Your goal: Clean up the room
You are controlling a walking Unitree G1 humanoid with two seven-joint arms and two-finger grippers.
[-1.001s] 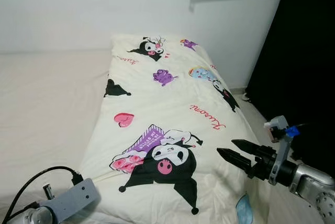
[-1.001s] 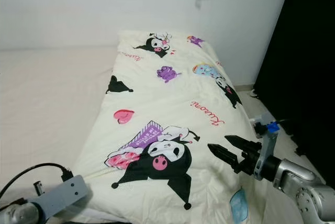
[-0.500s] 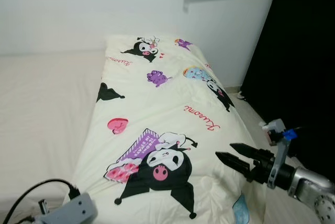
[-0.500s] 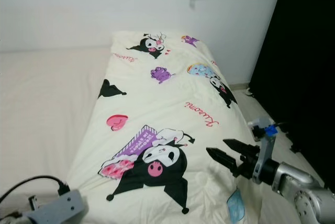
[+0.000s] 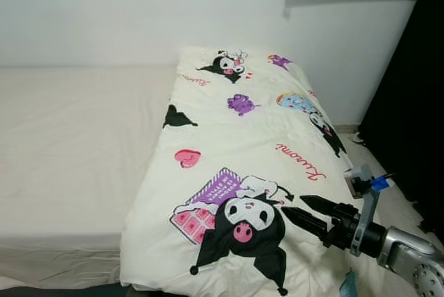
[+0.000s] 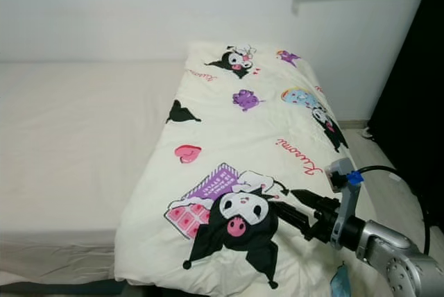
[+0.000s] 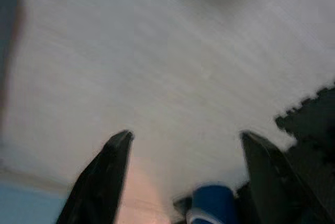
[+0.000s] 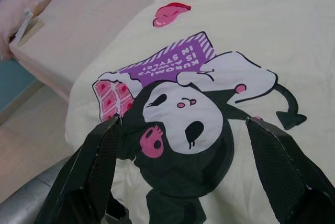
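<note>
Right gripper (image 5: 300, 211) is spread wide with nothing in it, hovering just over the cartoon-print blanket (image 5: 236, 137) spread across the bed (image 5: 69, 137). Left gripper (image 7: 180, 182) is also gaping, holding nothing, view blurry.

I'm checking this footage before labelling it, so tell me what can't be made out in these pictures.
- Left wrist view: motion blur; the surface beyond the left gripper can't be identified, nor the blue thing at the edge.
- Left eye view: the light blue item near the right gripper is cut off by the bottom edge.
- The quilt hides whatever lies under it.
- The dark area on the right shows no detail.
</note>
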